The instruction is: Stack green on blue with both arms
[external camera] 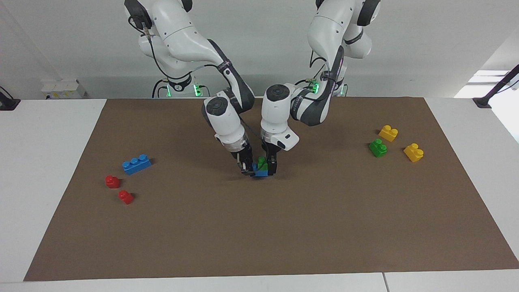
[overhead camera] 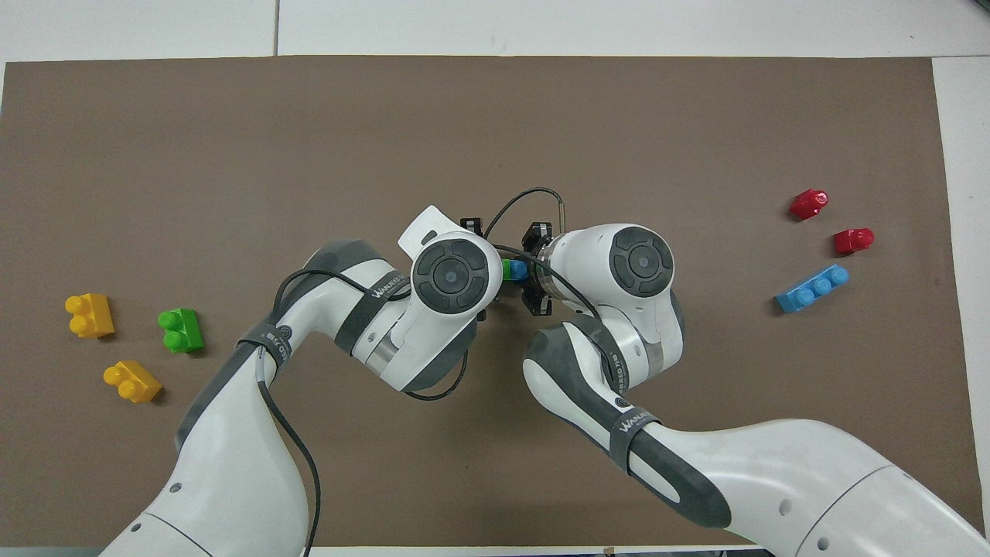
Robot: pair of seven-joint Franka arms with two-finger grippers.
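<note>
Green brick (external camera: 262, 163) sat atop blue brick (external camera: 260, 172) at mat centre, pair between both grippers. Left gripper (external camera: 271, 165) was opening at green brick; right gripper (external camera: 247, 167) clamped on blue brick beneath it, just beside left gripper. Brown mat (external camera: 259, 227) lay bare all round grippers. Toward right arm's end, well apart: second blue brick (external camera: 136, 164), two red bricks (external camera: 112, 181). Toward left arm's end, near mat edge: spare green brick (external camera: 378, 148), two yellow bricks (external camera: 388, 133).
</note>
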